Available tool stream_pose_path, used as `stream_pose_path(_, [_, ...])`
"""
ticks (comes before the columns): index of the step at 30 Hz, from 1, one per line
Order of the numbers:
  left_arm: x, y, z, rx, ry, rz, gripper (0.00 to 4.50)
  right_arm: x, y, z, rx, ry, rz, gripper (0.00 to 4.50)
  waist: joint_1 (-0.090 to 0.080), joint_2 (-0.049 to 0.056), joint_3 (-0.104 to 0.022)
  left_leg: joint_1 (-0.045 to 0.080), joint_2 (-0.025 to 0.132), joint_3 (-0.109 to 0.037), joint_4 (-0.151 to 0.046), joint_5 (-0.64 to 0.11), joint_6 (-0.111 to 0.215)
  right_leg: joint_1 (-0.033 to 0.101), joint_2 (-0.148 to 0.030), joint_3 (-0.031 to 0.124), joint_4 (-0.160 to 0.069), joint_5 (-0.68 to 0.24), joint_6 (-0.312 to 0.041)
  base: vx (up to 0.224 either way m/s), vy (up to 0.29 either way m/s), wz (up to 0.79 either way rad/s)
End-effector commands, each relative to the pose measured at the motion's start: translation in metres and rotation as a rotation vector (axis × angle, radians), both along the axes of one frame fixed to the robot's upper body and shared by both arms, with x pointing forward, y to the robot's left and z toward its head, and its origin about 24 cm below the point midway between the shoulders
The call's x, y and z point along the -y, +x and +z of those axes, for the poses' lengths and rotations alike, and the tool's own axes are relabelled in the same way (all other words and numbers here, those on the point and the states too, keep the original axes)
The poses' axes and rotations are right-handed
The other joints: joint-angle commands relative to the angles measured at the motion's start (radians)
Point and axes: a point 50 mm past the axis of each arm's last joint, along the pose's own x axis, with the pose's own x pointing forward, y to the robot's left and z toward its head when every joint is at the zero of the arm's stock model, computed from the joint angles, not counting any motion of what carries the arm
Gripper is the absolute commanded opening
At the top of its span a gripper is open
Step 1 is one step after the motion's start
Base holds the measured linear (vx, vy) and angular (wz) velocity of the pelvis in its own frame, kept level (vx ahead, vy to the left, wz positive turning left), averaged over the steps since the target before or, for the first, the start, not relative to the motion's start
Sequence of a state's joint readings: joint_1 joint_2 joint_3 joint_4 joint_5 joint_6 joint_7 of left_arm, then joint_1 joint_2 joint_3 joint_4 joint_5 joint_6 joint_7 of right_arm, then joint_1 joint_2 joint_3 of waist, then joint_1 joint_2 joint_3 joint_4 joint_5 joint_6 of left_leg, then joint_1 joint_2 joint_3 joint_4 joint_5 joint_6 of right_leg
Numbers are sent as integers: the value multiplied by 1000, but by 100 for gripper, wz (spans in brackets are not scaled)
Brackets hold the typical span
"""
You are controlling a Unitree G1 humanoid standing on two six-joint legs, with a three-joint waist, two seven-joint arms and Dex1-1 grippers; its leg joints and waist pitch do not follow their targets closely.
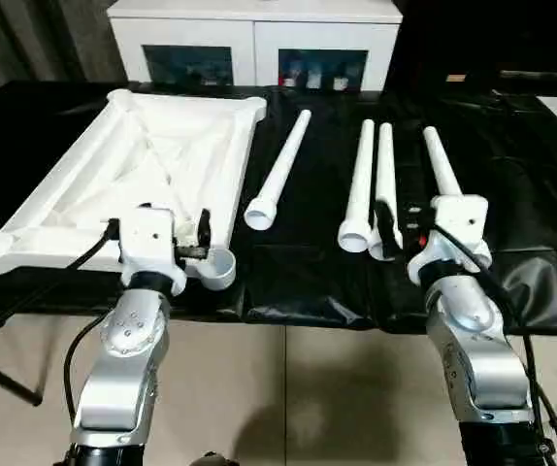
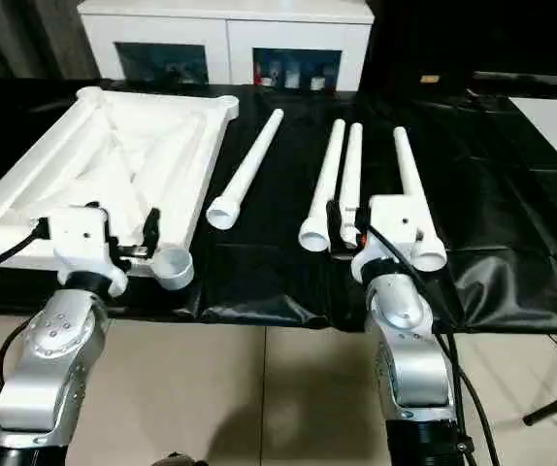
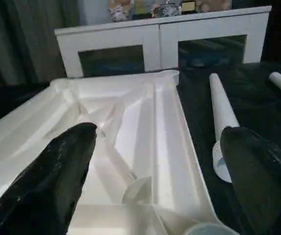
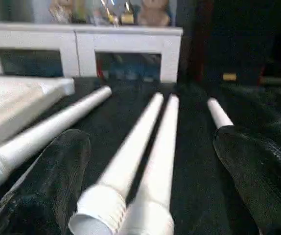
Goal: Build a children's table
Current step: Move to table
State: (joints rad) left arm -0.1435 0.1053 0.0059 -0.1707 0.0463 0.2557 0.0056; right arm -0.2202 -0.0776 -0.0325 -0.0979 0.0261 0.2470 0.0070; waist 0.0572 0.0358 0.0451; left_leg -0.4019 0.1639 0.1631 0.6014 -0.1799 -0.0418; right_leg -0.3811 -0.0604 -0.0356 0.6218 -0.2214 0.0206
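The tabletop lay upside down on the black-covered table, ribbed side up, with four legs lying loose beside it to the robot's right, none yet seated in a corner socket. The left gripper hovered over the tabletop's near edge by that socket and the right gripper over the pair of legs lying just beside each other, both with fingers spread wide and holding nothing. The likeliest slip was the right fingers closing on both legs at once, or nudging a round leg so that it rolled away across the slick black cover.
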Motion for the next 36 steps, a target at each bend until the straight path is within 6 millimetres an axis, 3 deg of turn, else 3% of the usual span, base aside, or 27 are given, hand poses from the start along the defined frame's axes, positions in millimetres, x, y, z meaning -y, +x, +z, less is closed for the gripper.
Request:
stream_pose_path(1, [4, 3, 2, 19, 27, -8, 450, 1, -3, -1, -13, 2, -4, 448, 1, 5, -56, 24, 52, -23, -80, -240, -22, 30, -72, 45, -77, -58, -132, 0, 0, 0])
stream_pose_path(4, [7, 4, 2, 28, 35, -21, 450, -3, -7, -3, -34, 91, 77, 448, 14, 0, -62, -2, 37, -13, -47, -183, 111, 52, -136, 79, -98, -46, -164, 0, 0, 0])
stream_pose_path(6, [8, 5, 2, 23, 37, -24, 450, -6, -9, 0, -20, 148, 92, 448, 40, -11, -64, -40, 51, -51, 48, -107, 208, 73, -262, 151, -140, -143, -185, 4, 43, -2])
stream_pose_path(7, [8, 5, 1, 21, 34, -24, 450, -6, -9, 0, -21, 154, 89, 448, 44, -4, -61, -66, 60, -81, 84, -104, 205, 79, -293, 172, -146, -201, -209, 10, 149, -14])
stream_pose_path(8, [8, 5, 1, 21, 33, -24, 450, -6, -9, 0, -21, 154, 88, 448, 43, -1, -62, -77, 56, -93, 86, -94, 204, 85, -284, 163, -140, -214, -225, 10, 149, -14])
stream_pose_path(9, [8, 5, 2, 23, 36, -21, 450, -6, -8, 0, -19, 154, 77, 448, 38, 17, -65, -35, 36, -79, 5, -27, 271, 47, -157, 86, -113, -221, -229, 6, 203, -10])
stream_pose_path(10, [7, 5, 2, 23, 37, -20, 450, -6, -8, 0, -17, 147, 75, 448, 38, 17, -65, -35, 36, -79, 5, -27, 271, 47, -157, 86, -113, -221, -229, 6, 244, 3])
stream_pose_path(11, [6, 5, 2, 24, 37, -17, 450, -6, -7, 0, -17, 139, 73, 448, 5, 44, -76, 58, 24, -70, -35, 54, 392, -9, -32, 9, -40, -168, -184, 6, 244, 3])
stream_pose_path(12, [6, 6, 2, 24, 39, -15, 450, -7, -6, 0, -19, 141, 71, 448, -28, 67, -67, 85, 30, -78, -69, 123, 537, -62, 34, -56, 93, -175, -91, -9, 263, 5])
stream_pose_path(13, [5, 6, 3, 26, 40, -13, 450, -7, -6, 0, -22, 144, 67, 448, -33, 53, -62, 62, 58, -85, -87, 187, 596, -74, 19, -68, 153, -166, 5, -38, 221, 3])
stream_pose_path(14, [5, 6, 3, 28, 41, -13, 450, -7, -6, 0, -22, 144, 65, 448, -25, 51, -62, 57, 71, -82, -84, 209, 605, -80, 5, -71, 161, -160, 35, -38, 221, 3])
stream_pose_path(16, [5, 7, 4, 30, 42, -11, 450, -7, -6, 0, -31, 159, 68, 448, -21, 26, -62, 53, 86, -66, -90, 121, 545, -69, -33, -47, 135, -116, 69, -76, 166, -10])
stream_pose_path(17, [5, 7, 4, 31, 42, -11, 450, -7, -5, 0, -30, 154, 65, 448, -11, -28, -71, 23, 39, -36, -48, -113, 356, -37, -140, 31, 30, -60, 94, -91, 159, -14])
stream_pose_path(18, [5, 7, 4, 32, 42, -10, 450, -6, -4, 1, -27, 139, 55, 448, 32, -36, -78, -89, -32, -112, 235, -257, 139, 19, -379, 218, -95, -83, 68, -97, 180, -16])
stream_pose_path(19, [5, 7, 4, 32, 44, -9, 450, -6, -4, 1, -27, 136, 55, 448, 8, -10, -55, -106, -57, -164, 275, -238, -42, 21, -329, 131, -99, -205, 99, -112, 230, -24])
stream_pose_path(20, [5, 7, 4, 32, 45, -8, 450, -6, -4, 1, -27, 136, 55, 448, 2, -30, -36, -96, -60, -156, 267, -259, -95, 13, -293, 100, -115, -302, 83, -112, 230, -24])
stream_pose_path(21, [5, 8, 5, 38, 49, -14, 450, -7, -2, 2, -29, 136, 56, 448, -1, -28, -38, -53, -56, -139, 213, -255, -112, 44, -240, 48, -113, -436, -57, -114, 279, -30])
stream_pose_path(22, [6, 8, 6, 43, 54, -19, 450, -7, -2, 2, -30, 137, 59, 448, -5, -16, -36, -21, -36, -126, 112, -173, -27, 59, -203, 24, -131, -513, -164, -99, 329, -11])
stream_pose_path(23, [9, 8, 8, 57, 66, -46, 450, -8, -2, 2, -29, 130, 67, 448, -12, 5, -40, 9, -21, -126, 51, -158, 26, 52, -171, 6, -129, -519, -195, -99, 329, -11])
stream_pose_path(24, [12, 8, 8, 58, 81, -62, 450, -9, -2, 3, -26, 117, 79, 448, -61, 49, -30, 58, 8, -137, -60, -320, 76, -12, -1, -53, -39, -382, -172, -120, 316, 19])
stream_pose_path(25, [13, 8, 8, 57, 88, -66, 450, -10, -2, 4, -24, 113, 85, 448, -81, 72, -50, 70, 62, -178, -100, -418, 0, -2, 9, -38, 32, -84, -143, -113, 310, 16])
stream_pose_path(27, [14, 9, 7, 54, 81, -63, 450, -11, -2, 4, -23, 117, 98, 448, -76, 83, -43, 73, 99, -202, -112, -455, -180, 14, -11, -28, 3, 91, -112, -95, 295, 10])
stream_pose_path(28, [15, 9, 7, 52, 75, -63, 450, -11, -2, 4, -25, 117, 97, 448, -85, 88, -44, 93, 159, -241, -132, -393, -191, -1, -13, -28, 30, 0, -65, -58, 180, 7])
stream_pose_path(30, [17, 9, 7, 57, 85, -62, 450, -10, -2, 4, -27, 116, 86, 448, -79, 90, -61, 97, 196, -260, -125, -208, -123, -35, -8, -21, 96, -133, 0, -68, 153, 6])
stream_pose_path(32, [17, 10, 7, 55, 87, -61, 450, -10, -1, 3, -29, 117, 82, 448, -71, 88, -79, 93, 163, -243, -114, -87, -33, -38, -2, -22, 110, -140, 4, -93, 82, 0])
stream_pose_path(33, [17, 10, 7, 53, 87, -58, 450, -9, -1, 4, -27, 114, 79, 448, -57, 90, -77, 81, 136, -227, -127, -116, -1, -35, 7, -27, 112, -132, -5, -97, 14, -2])
stream_pose_path(36, [16, 11, 8, 55, 80, -53, 450, -9, 0, 4, -24, 108, 77, 448, -55, 57, -72, 66, 117, -221, -164, -346, 116, -14, -11, -1, 72, -96, -74, -111, -94, -2])
